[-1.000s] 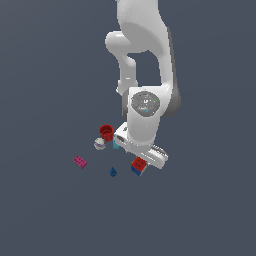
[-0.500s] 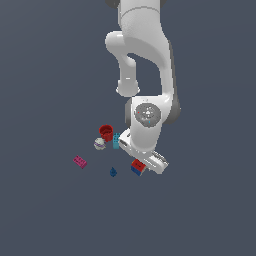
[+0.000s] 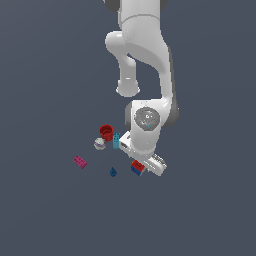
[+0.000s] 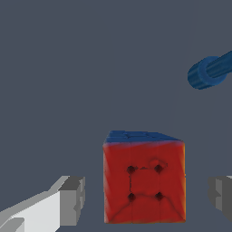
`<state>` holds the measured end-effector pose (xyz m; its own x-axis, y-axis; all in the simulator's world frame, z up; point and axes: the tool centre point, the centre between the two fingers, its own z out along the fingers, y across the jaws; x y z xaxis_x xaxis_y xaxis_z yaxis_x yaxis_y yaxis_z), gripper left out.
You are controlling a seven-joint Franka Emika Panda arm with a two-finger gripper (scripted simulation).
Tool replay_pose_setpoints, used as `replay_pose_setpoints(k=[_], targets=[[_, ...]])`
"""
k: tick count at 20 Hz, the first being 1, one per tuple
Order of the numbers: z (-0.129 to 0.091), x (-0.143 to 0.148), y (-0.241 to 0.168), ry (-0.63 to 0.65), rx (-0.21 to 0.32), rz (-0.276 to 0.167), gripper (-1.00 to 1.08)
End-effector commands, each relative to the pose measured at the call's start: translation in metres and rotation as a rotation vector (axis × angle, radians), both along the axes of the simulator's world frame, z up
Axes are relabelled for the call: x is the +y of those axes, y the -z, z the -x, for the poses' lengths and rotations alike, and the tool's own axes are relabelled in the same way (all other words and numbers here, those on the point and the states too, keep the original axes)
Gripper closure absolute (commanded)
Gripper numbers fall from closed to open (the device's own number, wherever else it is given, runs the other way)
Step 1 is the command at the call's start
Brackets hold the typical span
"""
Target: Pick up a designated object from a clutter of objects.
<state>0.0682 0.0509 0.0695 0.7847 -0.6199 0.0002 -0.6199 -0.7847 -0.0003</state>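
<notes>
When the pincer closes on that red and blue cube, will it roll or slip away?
Probably not. The cube has flat faces and sits squarely, so it should slide rather than roll. It looks rigid, with flat sides facing the fingers of the open pincer, so a firm grip seems likely.

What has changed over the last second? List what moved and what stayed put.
The arm has sunk lower, bringing the gripper down around the red-blue cube; its fingers now flank the cube with gaps on both sides, not yet closed. Nothing was grasped or released. The red cup, teal brick, white-grey ball, pink brick and small dark blue piece stayed where they were.
</notes>
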Motion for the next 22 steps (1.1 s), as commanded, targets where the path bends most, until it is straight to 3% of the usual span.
replay_pose_setpoints(k=[1,10,11,22], targets=[[0.001,0.000,0.013,0.001,0.001,0.000,-0.92],[0.000,0.000,0.036,0.003,0.001,0.000,-0.92],[0.000,0.000,0.036,0.003,0.001,0.000,1.08],[0.000,0.001,0.035,0.002,0.000,0.000,1.08]])
